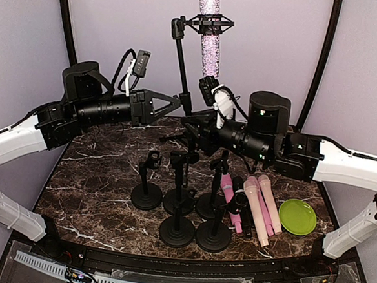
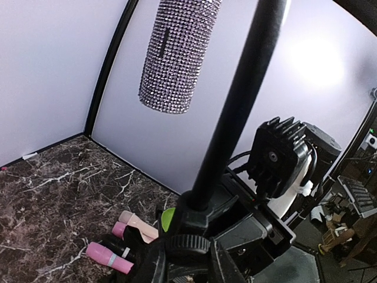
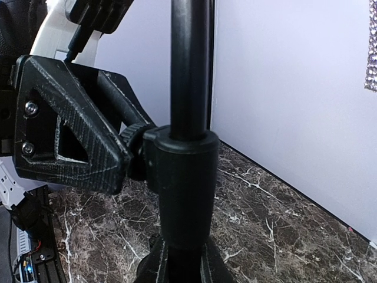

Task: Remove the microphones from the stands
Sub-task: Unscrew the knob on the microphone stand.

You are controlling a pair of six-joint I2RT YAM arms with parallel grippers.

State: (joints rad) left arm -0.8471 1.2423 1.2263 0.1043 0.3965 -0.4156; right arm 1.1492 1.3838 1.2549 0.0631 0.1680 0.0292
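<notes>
Fingers of the left gripper (image 1: 178, 104) pinch the stand (image 1: 180, 63) at its collar. The right gripper (image 1: 189, 125) is clamped on the same pole just beneath. The microphone (image 1: 210, 46) lies above both and slightly right, hanging upright in the clip (image 1: 209, 24), long axis vertical. The left gripper, higher up, seems nearer.

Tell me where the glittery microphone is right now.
The glittery microphone is at top centre of the top view, upright in the black clip of the tall stand, just right of its pole.
</notes>
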